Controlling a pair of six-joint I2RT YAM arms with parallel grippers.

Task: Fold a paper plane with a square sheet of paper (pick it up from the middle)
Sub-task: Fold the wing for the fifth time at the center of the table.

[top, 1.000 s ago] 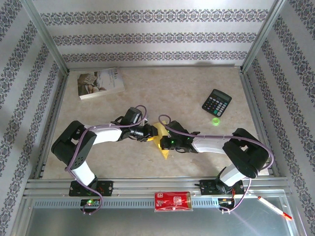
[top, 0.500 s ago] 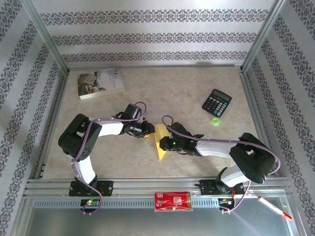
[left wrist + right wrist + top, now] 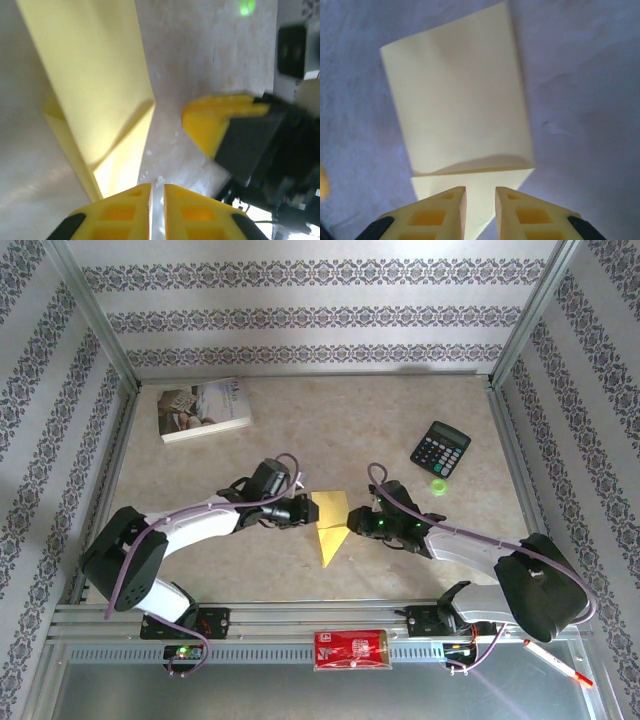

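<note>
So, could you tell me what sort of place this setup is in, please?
Most likely a lab test cell for robot manipulation, not a home: an aluminium frame and wallpaper panels enclose the table, with props like a book and a calculator lying about.

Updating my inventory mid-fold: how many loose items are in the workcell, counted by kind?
Folded yellow paper: 1
Book: 1
Calculator: 1
Small green object: 1
Red packet: 1
Red-and-white pen: 1
Total: 6
</note>
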